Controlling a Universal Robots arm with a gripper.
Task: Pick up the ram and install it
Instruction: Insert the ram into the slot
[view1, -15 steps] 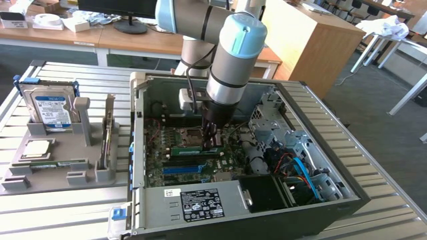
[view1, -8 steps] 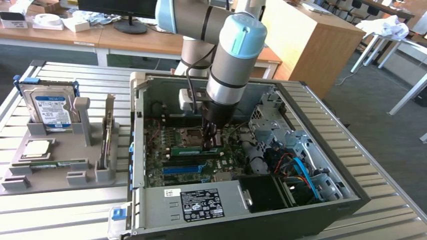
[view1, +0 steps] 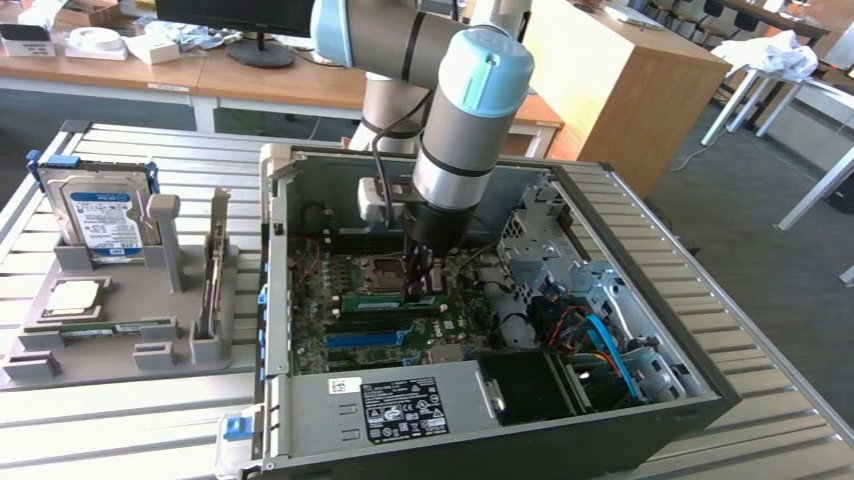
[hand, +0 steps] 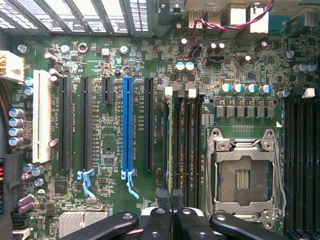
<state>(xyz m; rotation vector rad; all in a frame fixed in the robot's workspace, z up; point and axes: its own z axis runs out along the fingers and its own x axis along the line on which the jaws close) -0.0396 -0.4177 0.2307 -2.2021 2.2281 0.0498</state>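
Ram (view1: 380, 298) looks pinched edge-on in the claw (hand: 171, 197), fingers clamped nearly together on it, sitting right down at the slots (hand: 187, 145) next to the CPU socket (hand: 243, 175).

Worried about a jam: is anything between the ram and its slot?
Nothing visible does. The gripper holds the ram over the empty memory slots beside the bare processor socket; the cables lie away from them.

We hold our arm (view1: 467, 100) upright over the motherboard (view1: 334, 300), wrist (view1: 447, 175) pointing straight down. Our gripper (view1: 420, 285) hangs just above the motherboard's middle, fingertips (hand: 161, 196) drawn close together, a slim gap between.
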